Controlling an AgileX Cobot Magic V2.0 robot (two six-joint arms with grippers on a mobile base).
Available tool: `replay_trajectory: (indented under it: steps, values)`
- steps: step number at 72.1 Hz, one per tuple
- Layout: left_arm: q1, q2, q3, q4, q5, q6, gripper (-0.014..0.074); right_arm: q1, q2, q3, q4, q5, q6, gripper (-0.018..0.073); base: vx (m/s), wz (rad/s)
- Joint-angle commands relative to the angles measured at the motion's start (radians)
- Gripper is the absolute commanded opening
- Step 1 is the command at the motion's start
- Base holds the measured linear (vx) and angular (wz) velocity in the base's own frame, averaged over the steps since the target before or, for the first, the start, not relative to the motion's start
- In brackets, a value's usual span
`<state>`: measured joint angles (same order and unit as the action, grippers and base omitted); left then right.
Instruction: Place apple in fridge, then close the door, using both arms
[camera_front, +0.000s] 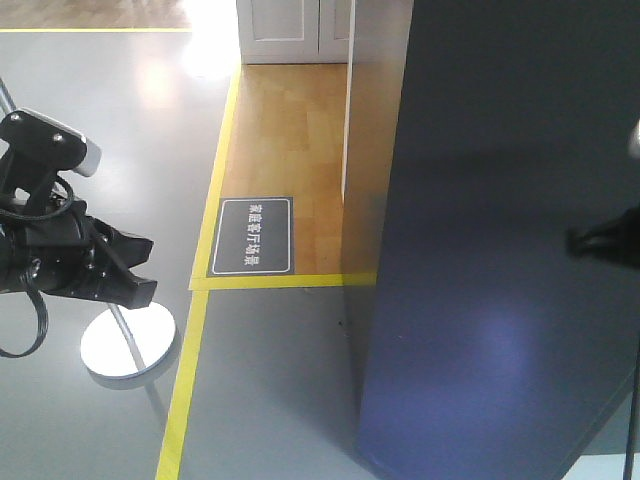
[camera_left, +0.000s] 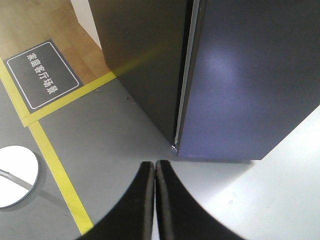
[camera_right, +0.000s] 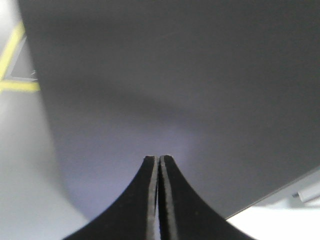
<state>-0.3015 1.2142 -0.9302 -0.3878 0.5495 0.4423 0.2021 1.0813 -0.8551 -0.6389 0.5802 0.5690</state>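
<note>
The fridge (camera_front: 372, 150) is a tall dark grey cabinet on the right. Its door (camera_front: 500, 260) faces me with the dark outside showing. In the left wrist view the door (camera_left: 250, 75) lies almost flat against the cabinet front, with only a narrow dark strip between it and the cabinet side. My left gripper (camera_left: 154, 166) is shut and empty, low over the grey floor short of the door's bottom corner; it also shows at the left of the front view (camera_front: 142, 270). My right gripper (camera_right: 159, 159) is shut and empty, tips close to the door panel (camera_right: 190, 75). The apple is out of view.
Yellow tape lines (camera_front: 185, 390) mark the grey floor. A grey sign mat (camera_front: 253, 236) lies on the wooden floor. A round white stand base (camera_front: 128, 342) with a thin pole sits at the front left. White cabinet doors (camera_front: 295, 28) stand at the back.
</note>
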Motion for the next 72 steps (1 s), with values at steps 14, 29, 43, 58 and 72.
replay_trajectory:
  steps: [14, 29, 43, 58, 72]
  values:
    - [0.001, -0.028, -0.026, -0.026, -0.047, 0.001, -0.0006, -0.196, 0.057, -0.076, 0.008, -0.261, -0.032, -0.0003, 0.00, 0.00]
    - [0.001, -0.028, -0.026, -0.026, -0.047, 0.001, -0.0006, -0.317, 0.123, -0.117, -0.003, -0.377, -0.015, -0.0003, 0.00, 0.00]
    - [0.001, -0.028, -0.026, -0.026, -0.047, 0.001, -0.0006, -0.383, 0.215, -0.196, -0.003, -0.469, -0.017, -0.0003, 0.00, 0.00]
    - [0.001, -0.028, -0.026, -0.026, -0.047, 0.001, -0.0006, -0.383, 0.335, -0.278, -0.002, -0.580, -0.010, -0.0003, 0.00, 0.00]
    - [0.001, -0.028, -0.026, -0.026, -0.047, 0.001, -0.0006, -0.383, 0.465, -0.385, -0.002, -0.612, -0.011, -0.0003, 0.00, 0.00]
